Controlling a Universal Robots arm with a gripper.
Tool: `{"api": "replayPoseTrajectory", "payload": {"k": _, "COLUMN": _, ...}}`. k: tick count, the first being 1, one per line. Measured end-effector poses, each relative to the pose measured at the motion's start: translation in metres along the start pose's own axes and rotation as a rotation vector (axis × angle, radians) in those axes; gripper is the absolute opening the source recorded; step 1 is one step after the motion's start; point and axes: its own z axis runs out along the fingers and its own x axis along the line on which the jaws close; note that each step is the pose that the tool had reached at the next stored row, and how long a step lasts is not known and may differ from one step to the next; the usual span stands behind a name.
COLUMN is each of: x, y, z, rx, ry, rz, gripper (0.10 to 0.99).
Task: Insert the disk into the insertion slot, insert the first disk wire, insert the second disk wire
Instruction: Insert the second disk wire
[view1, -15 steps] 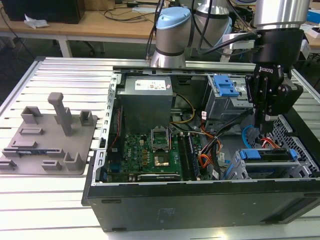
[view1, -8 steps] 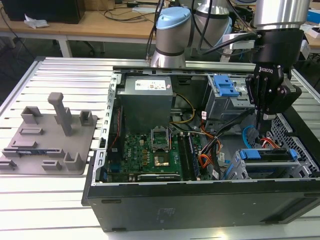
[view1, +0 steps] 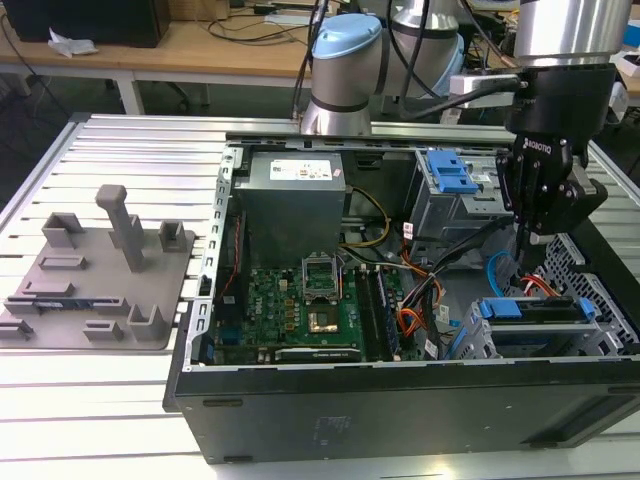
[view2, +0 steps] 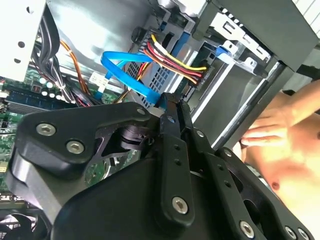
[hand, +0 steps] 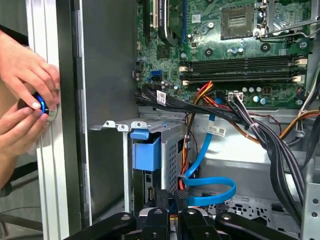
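Risk, judged: the second disk wire (hand: 210, 187) loops slack right at the fingertips; a snag could tug its plug askew. A person's hands (hand: 25, 100) work at the table's edge, away from the arm.

End effector (hand: 175, 200): fingers narrow, apparently pinching the blue cable's plug. Disk (view1: 535, 310) sits in the insertion slot (view1: 600, 335), 4 o'clock in the exterior view.

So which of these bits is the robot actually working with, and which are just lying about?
In the job:
gripper
disk
insertion slot
first disk wire
second disk wire

Just there:
grey fixture plate
power supply
motherboard
a person's hands
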Motion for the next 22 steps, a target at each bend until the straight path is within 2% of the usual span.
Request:
{"api": "replayPoseTrajectory", "payload": {"k": 1, "x": 0.0015, "y": 0.0000, "z": 0.0006, "rx": 0.001, "ry": -0.0095, "rz": 0.001, "gripper": 0.161}}
{"api": "replayPoseTrajectory", "payload": {"k": 2, "x": 0.0037, "y": 0.0000, "z": 0.0014, "rx": 0.001, "ry": -0.0260, "rz": 0.003, "gripper": 0.161}}
{"api": "replayPoseTrajectory", "payload": {"k": 4, "x": 0.0074, "y": 0.0001, "z": 0.0028, "rx": 0.001, "ry": -0.0389, "rz": 0.004, "gripper": 0.161}}
{"api": "replayPoseTrajectory", "payload": {"k": 5, "x": 0.0118, "y": 0.0001, "z": 0.0041, "rx": 0.001, "ry": -0.0456, "rz": 0.005, "gripper": 0.161}}
{"api": "replayPoseTrajectory", "payload": {"k": 8, "x": 0.0192, "y": -0.0049, "z": 0.0066, "rx": -0.018, "ry": -0.0470, "rz": -0.003, "gripper": 0.161}}
{"api": "replayPoseTrajectory", "payload": {"k": 9, "x": 0.0220, "y": -0.0070, "z": 0.0079, "rx": -0.021, "ry": -0.0509, "rz": -0.003, "gripper": 0.161}}
{"api": "replayPoseTrajectory", "payload": {"k": 11, "x": 0.0252, "y": -0.0080, "z": 0.0094, "rx": -0.013, "ry": -0.0900, "rz": 0.003, "gripper": 0.161}}
{"api": "replayPoseTrajectory", "payload": {"k": 12, "x": 0.0263, "y": -0.0086, "z": 0.0099, "rx": -0.007, "ry": -0.1158, "rz": 0.007, "gripper": 0.161}}
{"api": "replayPoseTrajectory", "payload": {"k": 14, "x": 0.0296, "y": -0.0087, "z": 0.0112, "rx": -0.003, "ry": -0.1525, "rz": 0.012, "gripper": 0.161}}
{"api": "replayPoseTrajectory", "payload": {"k": 15, "x": 0.0330, "y": -0.0084, "z": 0.0127, "rx": -0.003, "ry": -0.1834, "rz": 0.015, "gripper": 0.161}}
{"api": "replayPoseTrajectory", "payload": {"k": 16, "x": 0.0345, "y": -0.0084, "z": 0.0132, "rx": -0.003, "ry": -0.2021, "rz": 0.017, "gripper": 0.161}}
{"api": "replayPoseTrajectory", "payload": {"k": 17, "x": 0.0365, "y": -0.0084, "z": 0.0141, "rx": -0.004, "ry": -0.2269, "rz": 0.019, "gripper": 0.161}}
{"api": "replayPoseTrajectory", "payload": {"k": 18, "x": 0.0404, "y": -0.0083, "z": 0.0157, "rx": -0.004, "ry": -0.2603, "rz": 0.022, "gripper": 0.161}}
{"api": "replayPoseTrajectory", "payload": {"k": 19, "x": 0.0475, "y": -0.0080, "z": 0.0186, "rx": -0.004, "ry": -0.2655, "rz": 0.022, "gripper": 0.161}}
{"api": "replayPoseTrajectory", "payload": {"k": 20, "x": 0.0534, "y": -0.0078, "z": 0.0211, "rx": -0.006, "ry": -0.2663, "rz": 0.022, "gripper": 0.161}}
{"api": "replayPoseTrajectory", "payload": {"k": 21, "x": 0.0562, "y": -0.0077, "z": 0.0222, "rx": -0.008, "ry": -0.2685, "rz": 0.022, "gripper": 0.161}}
{"api": "replayPoseTrajectory", "payload": {"k": 22, "x": 0.0571, "y": -0.0080, "z": 0.0226, "rx": -0.010, "ry": -0.2770, "rz": 0.023, "gripper": 0.161}}
